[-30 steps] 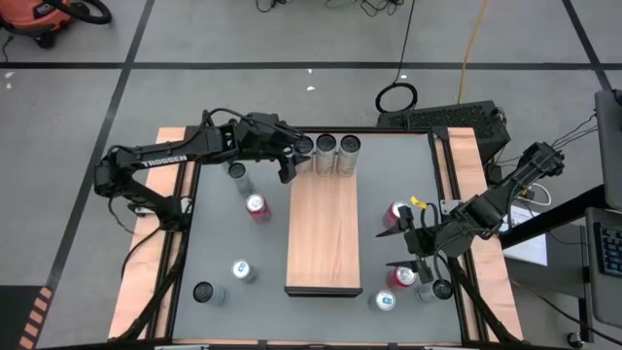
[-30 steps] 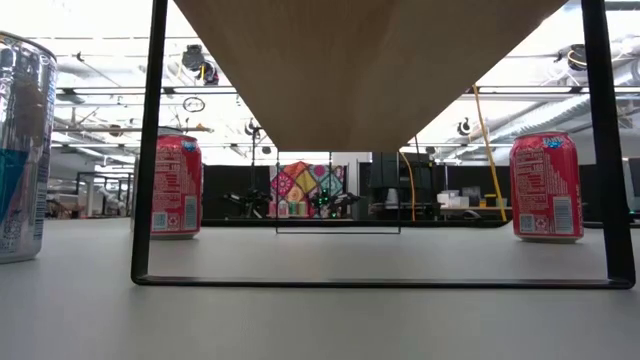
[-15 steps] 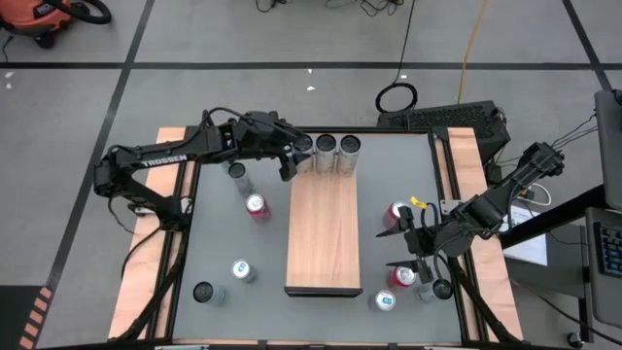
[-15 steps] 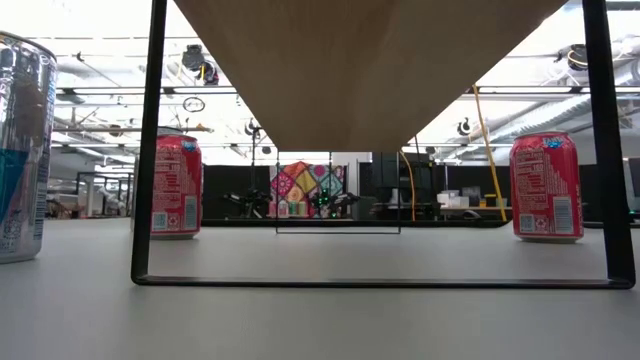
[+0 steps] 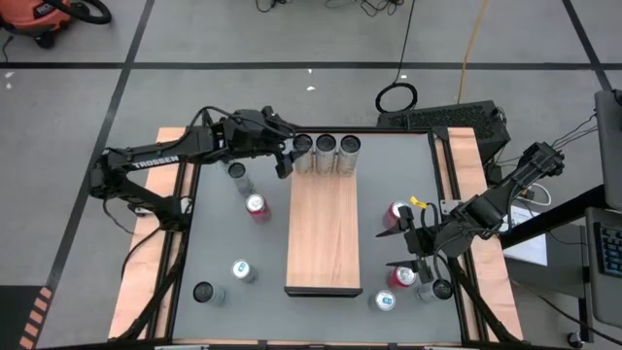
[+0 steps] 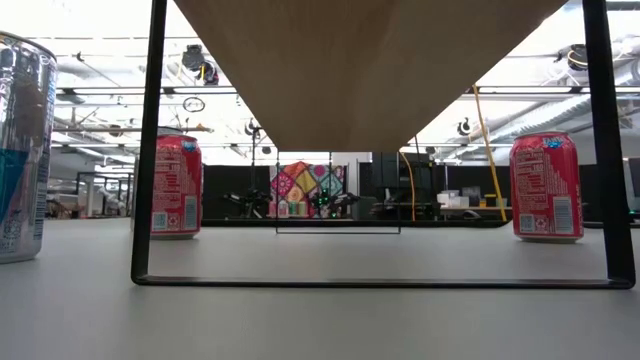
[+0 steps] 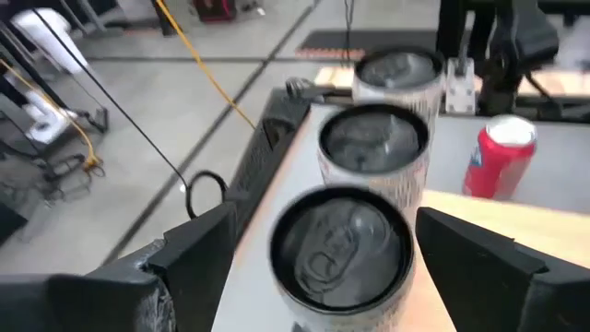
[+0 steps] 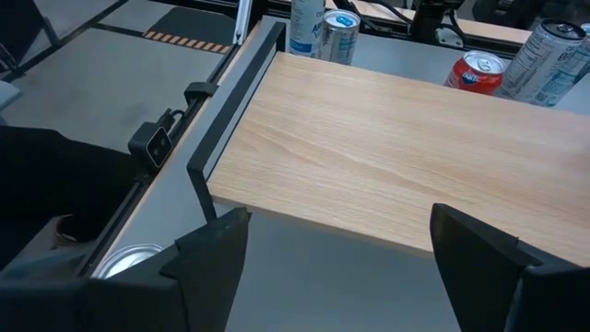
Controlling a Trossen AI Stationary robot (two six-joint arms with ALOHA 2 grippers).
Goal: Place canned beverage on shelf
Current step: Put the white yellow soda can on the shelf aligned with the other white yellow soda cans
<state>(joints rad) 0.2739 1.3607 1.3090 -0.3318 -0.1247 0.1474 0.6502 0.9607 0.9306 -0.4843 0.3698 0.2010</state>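
Observation:
Three silver cans stand in a row on the far end of the light wooden shelf point(image 5: 322, 233). The leftmost can point(image 5: 302, 154) point(image 7: 342, 245) is the nearest one in the left wrist view. My left gripper point(image 5: 288, 158) point(image 7: 323, 235) is open at that can's left side. Its fingers stand on either side of the can, and a gap shows on both sides. My right gripper point(image 5: 389, 249) point(image 8: 336, 244) hangs open and empty right of the shelf, above two red cans point(image 5: 398, 214) point(image 5: 402, 277). Neither gripper shows in the low view.
Left of the shelf, loose cans stand on the grey table: a silver one point(image 5: 238, 175), a red one point(image 5: 257, 206), a blue-and-white one point(image 5: 242, 270) and a dark one point(image 5: 203, 292). More cans point(image 5: 386, 300) crowd the near right corner. The shelf's near half is bare wood point(image 8: 387, 157).
My left gripper has risen a little at the leftmost can. The can stays upright on the shelf beside the other two.

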